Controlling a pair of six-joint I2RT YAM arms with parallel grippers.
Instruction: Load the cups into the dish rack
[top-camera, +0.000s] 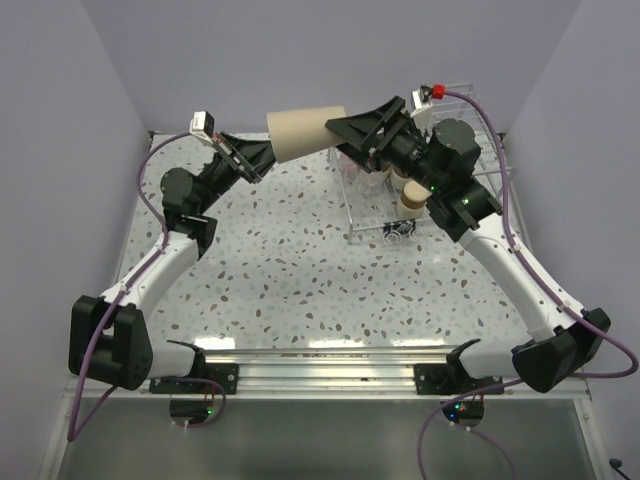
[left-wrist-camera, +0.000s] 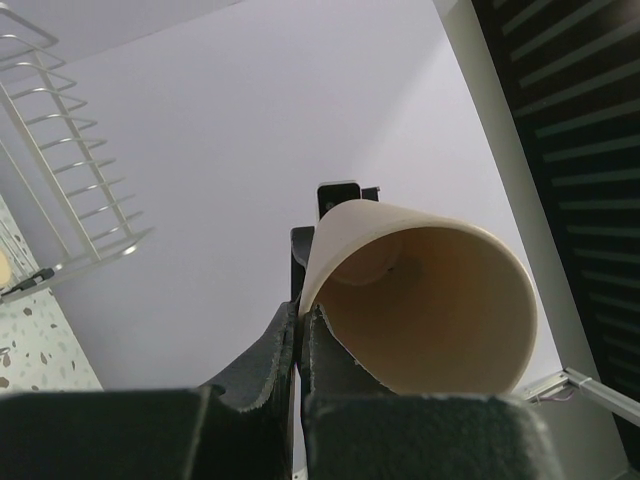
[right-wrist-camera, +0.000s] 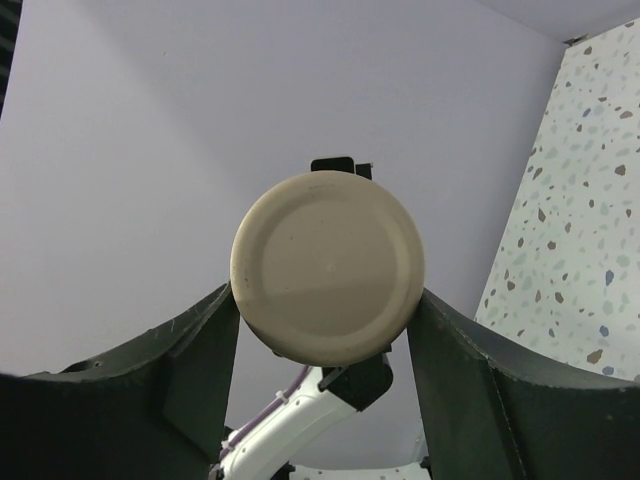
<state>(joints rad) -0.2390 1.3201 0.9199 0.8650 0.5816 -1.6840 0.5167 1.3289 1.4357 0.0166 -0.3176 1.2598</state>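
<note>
The taller beige cup (top-camera: 305, 131) lies on its side in mid-air over the table's back. My left gripper (top-camera: 262, 157) is shut on its rim, one finger inside and one outside (left-wrist-camera: 299, 322), with the cup's open mouth (left-wrist-camera: 430, 300) facing that camera. My right gripper (top-camera: 343, 130) straddles the cup's base (right-wrist-camera: 328, 265), and both fingers (right-wrist-camera: 226, 310) touch its sides. The white wire dish rack (top-camera: 478, 172) stands at the back right and holds a brownish cup (top-camera: 411, 196) and clear cups (top-camera: 352, 166). Its tines also show in the left wrist view (left-wrist-camera: 70, 190).
The speckled table (top-camera: 300, 270) spreads below both raised arms. Lavender walls close in the back and sides. A metal rail (top-camera: 320, 360) runs along the near edge between the arm bases.
</note>
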